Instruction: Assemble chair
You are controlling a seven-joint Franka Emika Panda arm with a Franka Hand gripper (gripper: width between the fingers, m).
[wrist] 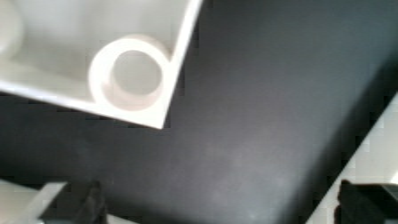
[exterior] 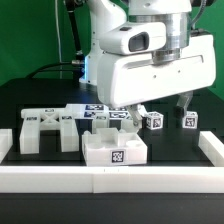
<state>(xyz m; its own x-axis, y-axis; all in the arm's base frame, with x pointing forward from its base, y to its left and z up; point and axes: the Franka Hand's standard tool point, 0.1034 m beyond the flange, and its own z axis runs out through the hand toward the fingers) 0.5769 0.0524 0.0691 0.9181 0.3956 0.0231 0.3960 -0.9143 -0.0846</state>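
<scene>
The chair lies in loose white tagged parts on the black table. One notched frame stands at the exterior view's left. A chunky block [exterior: 114, 149] with a tag on its face sits near the front rail. Two short leg blocks [exterior: 153, 120] [exterior: 188, 121] stand toward the exterior view's right. My gripper [exterior: 158, 105] hangs open just above the table, in front of the leg blocks. In the wrist view the gripper [wrist: 221, 205] has only bare black table between its dark fingertips [wrist: 71, 200]. A white part with a round ring [wrist: 134, 75] lies ahead of them, untouched.
The marker board [exterior: 95, 110] lies flat behind the frame. Low white border rails run along the front [exterior: 110, 180] and both sides [exterior: 212, 148]. The arm's big white body hides the table's back middle.
</scene>
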